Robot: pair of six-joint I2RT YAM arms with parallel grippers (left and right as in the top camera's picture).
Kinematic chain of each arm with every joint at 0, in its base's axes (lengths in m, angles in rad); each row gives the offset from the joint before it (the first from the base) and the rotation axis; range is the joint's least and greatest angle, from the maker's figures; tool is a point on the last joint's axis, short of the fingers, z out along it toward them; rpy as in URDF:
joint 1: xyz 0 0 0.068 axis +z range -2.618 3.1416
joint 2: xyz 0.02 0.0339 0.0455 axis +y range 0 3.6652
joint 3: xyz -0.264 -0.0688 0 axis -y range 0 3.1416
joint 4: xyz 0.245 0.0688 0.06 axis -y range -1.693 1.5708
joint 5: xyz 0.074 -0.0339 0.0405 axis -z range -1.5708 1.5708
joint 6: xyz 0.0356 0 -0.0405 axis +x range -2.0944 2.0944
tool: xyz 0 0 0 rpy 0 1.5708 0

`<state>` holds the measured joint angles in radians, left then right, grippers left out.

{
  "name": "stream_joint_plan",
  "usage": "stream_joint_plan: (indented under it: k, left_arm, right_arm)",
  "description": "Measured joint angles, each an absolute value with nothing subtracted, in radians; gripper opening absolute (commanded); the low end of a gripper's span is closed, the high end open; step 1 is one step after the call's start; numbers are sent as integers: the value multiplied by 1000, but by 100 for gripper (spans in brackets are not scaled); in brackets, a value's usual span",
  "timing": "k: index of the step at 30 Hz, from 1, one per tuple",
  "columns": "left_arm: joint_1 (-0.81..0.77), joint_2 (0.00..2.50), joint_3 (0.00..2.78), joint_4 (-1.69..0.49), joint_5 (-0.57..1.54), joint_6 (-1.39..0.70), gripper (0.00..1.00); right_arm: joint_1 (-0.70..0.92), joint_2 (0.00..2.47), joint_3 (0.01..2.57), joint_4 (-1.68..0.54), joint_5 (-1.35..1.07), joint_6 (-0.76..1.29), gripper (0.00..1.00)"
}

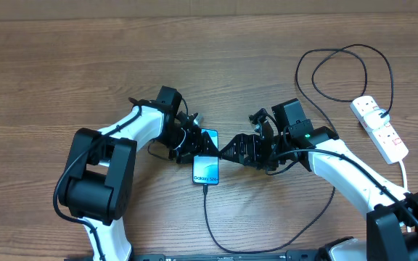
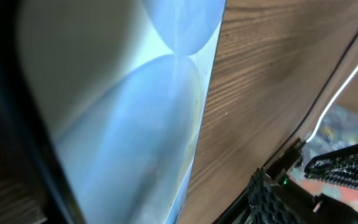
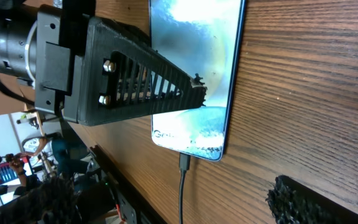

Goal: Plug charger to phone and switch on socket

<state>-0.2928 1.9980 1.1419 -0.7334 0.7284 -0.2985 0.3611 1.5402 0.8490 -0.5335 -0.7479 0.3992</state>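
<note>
The phone [image 1: 206,168] lies flat on the wooden table, its blue-teal screen up. It fills the left wrist view [image 2: 135,124] and shows in the right wrist view [image 3: 197,68]. The charger's black cable [image 1: 207,217] has its plug tip [image 3: 184,163] seated in the phone's near end. My left gripper [image 1: 192,141] is open at the phone's far end, with one finger's tip resting on the screen [image 3: 194,93]. My right gripper [image 1: 227,151] is open and empty just right of the phone, its fingers [image 3: 166,199] clear of the cable. The socket [image 1: 381,129] lies at the far right.
The black cable loops from the phone toward the front edge, then right and up in a wide loop [image 1: 339,61] to the black plug in the socket. The socket's thick white cord [image 1: 403,174] runs toward the front right. The right arm [image 1: 339,163] crosses the cable.
</note>
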Motion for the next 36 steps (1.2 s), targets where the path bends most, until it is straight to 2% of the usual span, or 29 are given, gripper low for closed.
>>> stream_joint_plan:
  k: [19, 25, 29, 31, 36]
  left_arm:
    - [-302, 1980, 1160, -762, 624, -391, 68]
    - [-302, 1974, 1166, -770, 594, -395, 72]
    - [-302, 1970, 1168, -775, 578, -397, 82]
    - [-302, 1967, 1175, -788, 566, -401, 100]
    - [-302, 1964, 1222, -880, 439, -414, 100]
  right_arm:
    - [361, 1540, 849, -533, -743, 399, 100]
    - [361, 1540, 849, -536, -743, 399, 100]
    - [361, 1540, 849, -536, -743, 399, 100]
    - [361, 1540, 849, -536, -741, 399, 100]
    - [361, 1540, 849, -540, -718, 400, 100]
